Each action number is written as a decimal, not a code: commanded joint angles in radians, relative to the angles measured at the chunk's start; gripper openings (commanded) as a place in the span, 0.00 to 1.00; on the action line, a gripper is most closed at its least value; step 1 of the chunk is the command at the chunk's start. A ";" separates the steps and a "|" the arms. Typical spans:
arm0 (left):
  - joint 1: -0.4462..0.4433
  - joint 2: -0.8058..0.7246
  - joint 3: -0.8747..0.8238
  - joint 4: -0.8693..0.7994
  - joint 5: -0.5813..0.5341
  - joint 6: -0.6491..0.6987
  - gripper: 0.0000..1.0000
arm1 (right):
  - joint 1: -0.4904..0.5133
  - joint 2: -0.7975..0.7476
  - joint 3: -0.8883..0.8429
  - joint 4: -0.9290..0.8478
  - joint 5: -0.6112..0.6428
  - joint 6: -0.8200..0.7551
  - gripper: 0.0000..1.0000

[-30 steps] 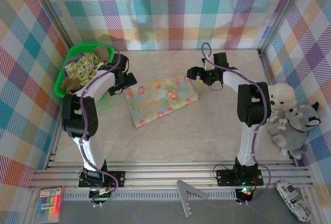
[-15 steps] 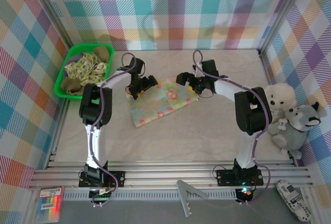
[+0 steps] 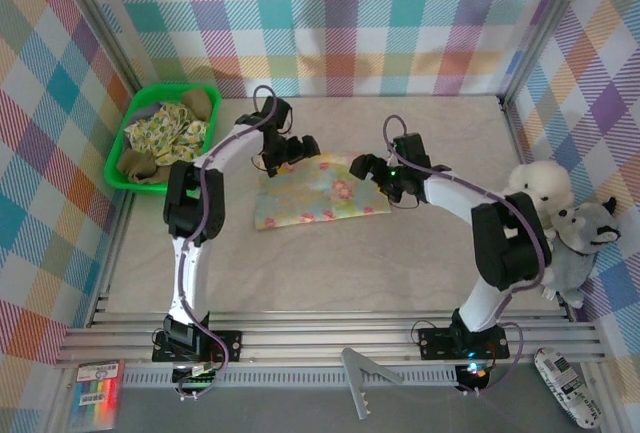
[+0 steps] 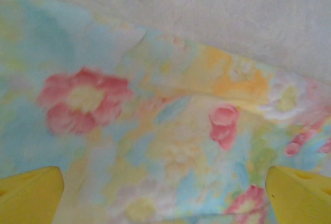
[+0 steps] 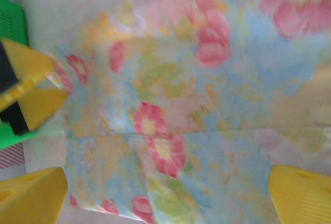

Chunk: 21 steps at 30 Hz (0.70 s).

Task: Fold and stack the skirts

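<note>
Plaid walls [image 3: 330,13] enclose a pale table [image 3: 330,263]. A floral skirt [image 3: 320,193] lies flat at the table's centre, folded into a rough rectangle. The left claw [image 3: 296,151] hangs over the skirt's 11 o'clock corner. Its yellow fingers [image 4: 31,195] are spread wide with nothing between them but the cloth below. The right claw [image 3: 372,173] sits over the 2 o'clock corner, likewise spread wide and gripping nothing. At the table's 10 o'clock a green basket [image 3: 172,87] holds an olive-brown skirt [image 3: 135,163], a grey-lavender skirt [image 3: 148,110] and a yellow-green patterned cloth [image 3: 170,133], all bunched together. Two plush toys [image 3: 560,228] sit at 3 o'clock against the wall.
</note>
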 commanded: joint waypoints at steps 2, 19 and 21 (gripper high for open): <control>-0.017 -0.303 -0.278 0.163 0.016 -0.201 1.00 | -0.038 -0.011 0.036 -0.021 0.078 0.004 0.99; -0.145 -0.347 -0.587 0.307 0.000 -0.402 1.00 | -0.023 0.474 0.388 0.347 -0.386 0.205 0.99; -0.138 -0.349 -0.623 0.311 -0.063 -0.407 1.00 | -0.024 0.503 0.401 0.331 -0.323 0.207 0.99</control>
